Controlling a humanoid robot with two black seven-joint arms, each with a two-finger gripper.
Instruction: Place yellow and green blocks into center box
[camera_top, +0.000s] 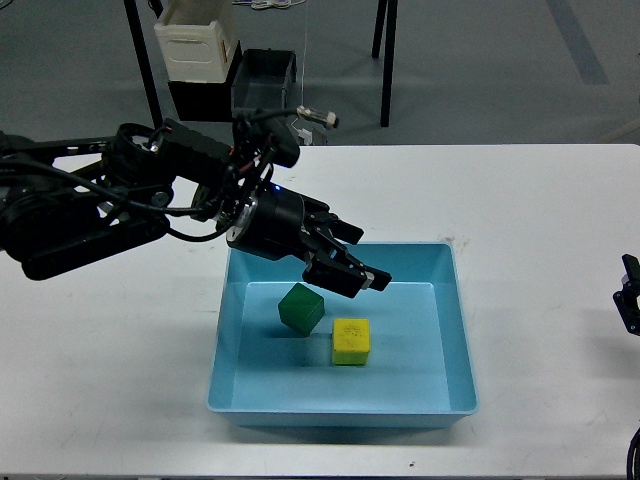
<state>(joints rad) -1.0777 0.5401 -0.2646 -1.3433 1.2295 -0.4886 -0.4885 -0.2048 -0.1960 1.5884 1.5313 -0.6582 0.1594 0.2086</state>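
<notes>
Green block, yellow block, blue tray

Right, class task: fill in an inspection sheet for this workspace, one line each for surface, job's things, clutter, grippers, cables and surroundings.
Surface: white table, a few small dark specks.
Job's things: green block and yellow block both lie inside the light blue tray, close together.
Clutter: nothing seen on the table.
Grippers: left gripper open, empty, over the tray's back rim; right gripper at the right edge, state unclear.
Cables: black cables along the left arm.
Surroundings: cream crate, dark bin, grey floor.
</notes>
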